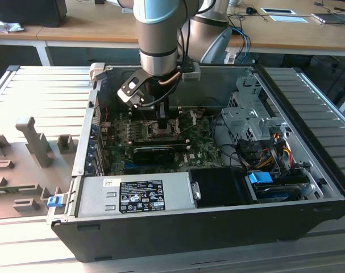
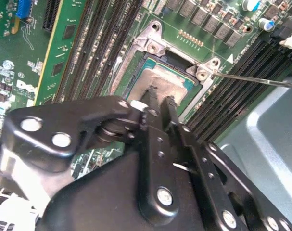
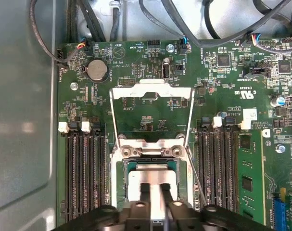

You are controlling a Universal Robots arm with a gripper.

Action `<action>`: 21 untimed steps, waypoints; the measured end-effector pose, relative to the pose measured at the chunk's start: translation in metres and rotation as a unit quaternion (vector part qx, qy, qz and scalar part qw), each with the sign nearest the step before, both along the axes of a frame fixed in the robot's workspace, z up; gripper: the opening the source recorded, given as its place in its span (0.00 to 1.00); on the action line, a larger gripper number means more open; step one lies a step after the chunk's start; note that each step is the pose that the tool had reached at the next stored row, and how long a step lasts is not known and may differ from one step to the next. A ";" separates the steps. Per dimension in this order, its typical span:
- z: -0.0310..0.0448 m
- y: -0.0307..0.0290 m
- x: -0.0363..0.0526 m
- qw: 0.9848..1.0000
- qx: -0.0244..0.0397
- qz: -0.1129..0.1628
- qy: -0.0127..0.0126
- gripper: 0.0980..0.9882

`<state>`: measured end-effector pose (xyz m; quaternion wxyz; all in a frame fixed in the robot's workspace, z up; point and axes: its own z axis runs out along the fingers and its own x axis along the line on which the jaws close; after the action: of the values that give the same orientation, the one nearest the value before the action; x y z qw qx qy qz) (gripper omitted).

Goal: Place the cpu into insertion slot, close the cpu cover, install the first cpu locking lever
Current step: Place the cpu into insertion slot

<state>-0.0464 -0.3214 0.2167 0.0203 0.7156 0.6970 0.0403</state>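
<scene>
Hold the hand (image 2: 159,97), fingers pinched nearly together on nothing, light above the cpu (image 2: 171,83) lying flat in the socket (image 2: 203,72) at mid motherboard (image 2: 222,48), cpu cover (image 3: 150,89) tipped open, avoiding sideways drag and the thin locking lever (image 2: 261,80).

This is a robotics lab: an opened computer case (image 1: 189,230) sits mid-frame on a ribbed metal workbench (image 1: 44,85), a robot arm (image 1: 158,34) above it, cable-strewn wooden desks (image 1: 98,28) along the top edge.
</scene>
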 end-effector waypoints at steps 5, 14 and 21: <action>0.0019 0.0000 0.0000 1.000 0.000 0.000 0.000 0.01; 0.0067 0.0000 0.0000 1.000 0.000 0.000 0.000 0.01; 0.0178 0.0000 0.0000 1.000 0.000 0.000 0.000 0.01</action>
<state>-0.0464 -0.3214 0.2345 0.0203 0.7156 0.6970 0.0403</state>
